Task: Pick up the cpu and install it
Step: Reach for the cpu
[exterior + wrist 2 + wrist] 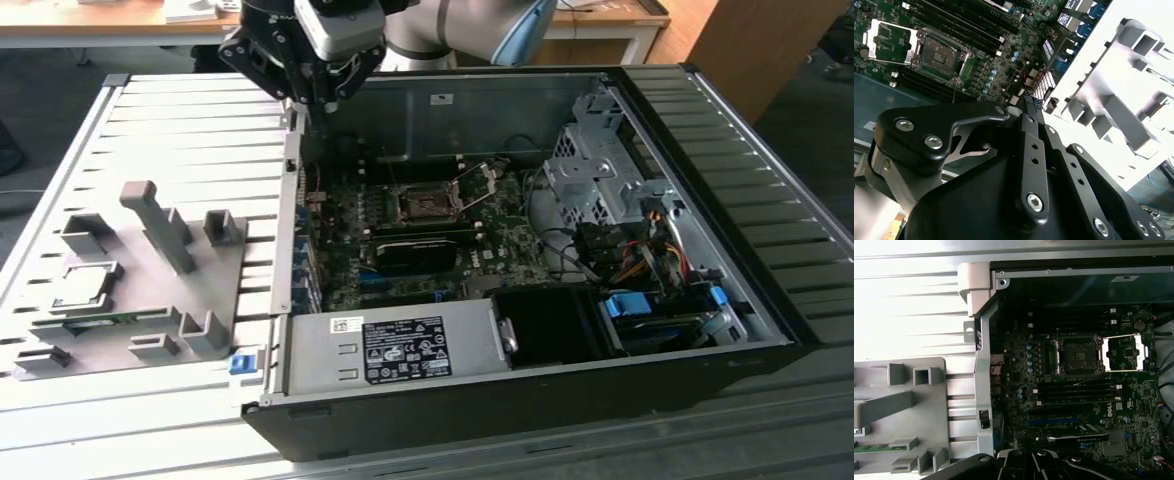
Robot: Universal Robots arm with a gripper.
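Tabletop (174, 130) of pale ribbed slats carries a grey tray (147, 295) at the exterior view's left, with upright blocks and posts rising from it. The cpu (83, 286) lies flat in a recess on the tray's left part, silvery top up, well apart from the gripper. Just beside it, toward the tray's near edge, lies a thin green memory stick (94, 321).

To the right of the tray, the gripper (314, 100) hangs above the left wall of an open computer case (534, 405), up near the case's far corner. In the second wrist view the gripper (1028, 97) has its black fingers (1026, 125) drawn together at the tips, with nothing between them.

Inside the case lies the green motherboard (521, 240). Near its middle sits the dark square socket (427, 205), and in both wrist views its metal frame (1124, 352) is swung open beside it, leaving the socket (939, 52) uncovered. A grey power supply (394, 350) fills the near part of the case. Farther right stand a metal drive cage (594, 160) and a bundle of coloured cables (641, 250).
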